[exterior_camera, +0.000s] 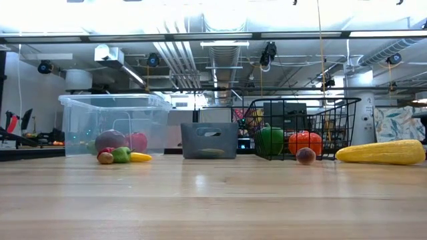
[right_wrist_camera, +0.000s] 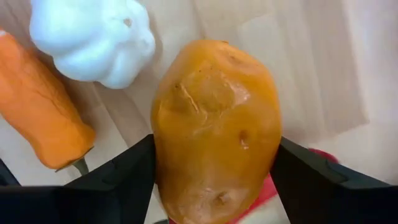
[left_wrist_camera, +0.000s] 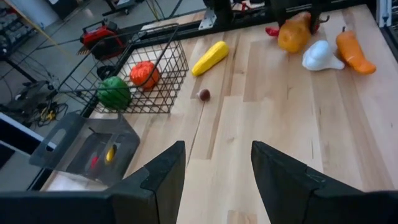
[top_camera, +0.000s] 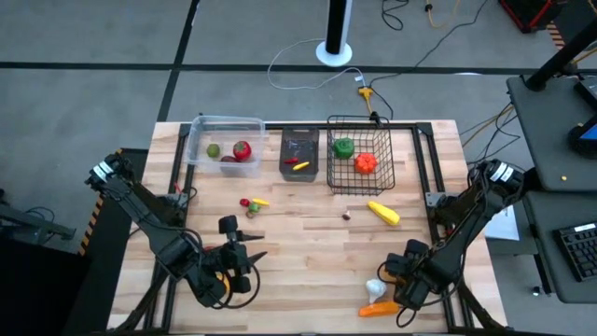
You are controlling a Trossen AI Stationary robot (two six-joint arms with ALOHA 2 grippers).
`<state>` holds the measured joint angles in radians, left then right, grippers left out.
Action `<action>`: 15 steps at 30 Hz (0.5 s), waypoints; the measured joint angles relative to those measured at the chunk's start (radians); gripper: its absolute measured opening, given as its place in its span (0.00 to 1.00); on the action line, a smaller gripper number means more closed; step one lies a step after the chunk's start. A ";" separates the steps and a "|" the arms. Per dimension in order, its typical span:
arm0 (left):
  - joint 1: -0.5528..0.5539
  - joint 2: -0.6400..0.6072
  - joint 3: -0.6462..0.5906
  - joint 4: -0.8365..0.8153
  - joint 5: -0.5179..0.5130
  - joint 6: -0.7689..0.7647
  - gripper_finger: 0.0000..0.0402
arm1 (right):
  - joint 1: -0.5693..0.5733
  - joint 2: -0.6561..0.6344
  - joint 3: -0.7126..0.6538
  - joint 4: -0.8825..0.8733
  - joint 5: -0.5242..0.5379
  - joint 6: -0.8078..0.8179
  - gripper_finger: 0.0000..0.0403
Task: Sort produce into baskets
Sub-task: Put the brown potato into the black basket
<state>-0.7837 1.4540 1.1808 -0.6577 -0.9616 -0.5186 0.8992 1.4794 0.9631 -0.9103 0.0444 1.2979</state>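
Observation:
My right gripper (top_camera: 399, 269) is at the near right of the table, shut on an orange-brown potato (right_wrist_camera: 214, 127). A white garlic (right_wrist_camera: 93, 37), an orange pepper (right_wrist_camera: 37, 118) and a red piece (right_wrist_camera: 320, 157) lie on the table right by it. My left gripper (left_wrist_camera: 217, 180) is open and empty over the near left (top_camera: 254, 248). The clear tub (top_camera: 224, 140), the dark bin (top_camera: 299, 154) and the wire basket (top_camera: 359, 154) stand along the far edge, each with produce inside. A yellow corn cob (top_camera: 382, 213) lies in front of the basket. My right gripper pinches the potato by its two opposite sides (right_wrist_camera: 163, 163) between its two fingers (right_wrist_camera: 118, 180), which lie across its width. The potato's end sticks out past the fingertips. The left wrist view shows it (left_wrist_camera: 294, 34) low over the table; whether it is lifted clear, I cannot tell.
A small brown piece (top_camera: 346, 215) lies mid-table. A cluster of red, green and yellow pieces (top_camera: 252, 203) lies in front of the tub. Bare wood lies between the two arms. The metal frame (top_camera: 424, 159) runs along the right and far sides.

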 joint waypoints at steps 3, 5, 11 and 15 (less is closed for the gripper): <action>0.000 0.000 -0.017 -0.002 0.000 -0.022 0.42 | -0.011 0.000 0.057 -0.087 0.008 -0.004 0.66; 0.000 0.000 -0.025 -0.001 0.000 -0.033 0.42 | -0.028 0.000 0.103 -0.148 0.010 -0.014 0.66; 0.000 0.000 -0.032 0.001 -0.001 -0.049 0.42 | -0.114 0.000 0.255 -0.320 0.096 -0.095 0.66; 0.000 0.000 -0.032 0.001 -0.001 -0.049 0.42 | -0.219 0.000 0.348 -0.363 0.157 -0.230 0.67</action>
<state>-0.7837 1.4540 1.1492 -0.6567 -0.9623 -0.5678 0.6807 1.4792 1.3112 -1.2731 0.2012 1.0678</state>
